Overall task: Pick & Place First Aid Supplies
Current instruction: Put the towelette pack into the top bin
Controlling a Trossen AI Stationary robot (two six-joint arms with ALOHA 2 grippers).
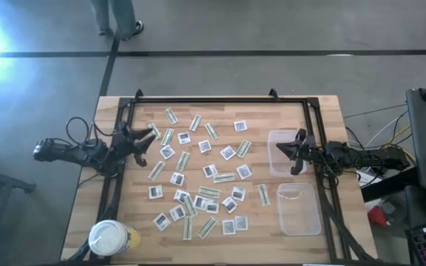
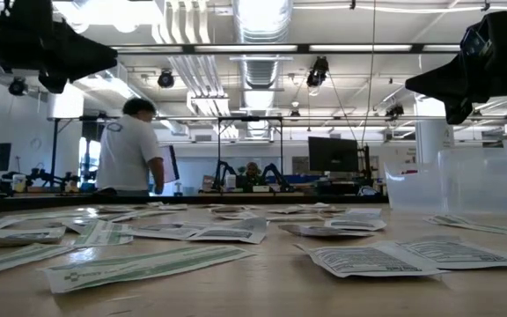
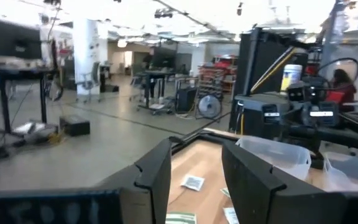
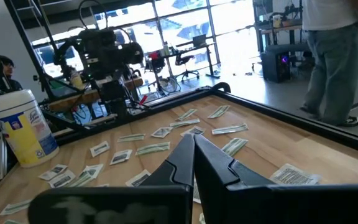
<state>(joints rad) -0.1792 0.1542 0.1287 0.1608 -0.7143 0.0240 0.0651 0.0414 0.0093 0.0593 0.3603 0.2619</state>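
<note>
first aid supplies (image 1: 198, 181) lie scattered mid-surface (image 1: 302, 111); both tubs (image 1: 299, 208) at right look empty. left end effector (image 1: 148, 133) hovers spread over the left packets, holding nothing. right end effector (image 1: 293, 153) pressed together by the far tub. step: first pick; next, descend onto one packet.

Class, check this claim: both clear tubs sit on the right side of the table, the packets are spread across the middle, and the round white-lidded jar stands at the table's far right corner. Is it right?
Not quite. The round white-lidded jar stands at the near left corner, as the high view shows. The clear tubs are on the right, and the packets are spread across the middle.
</note>
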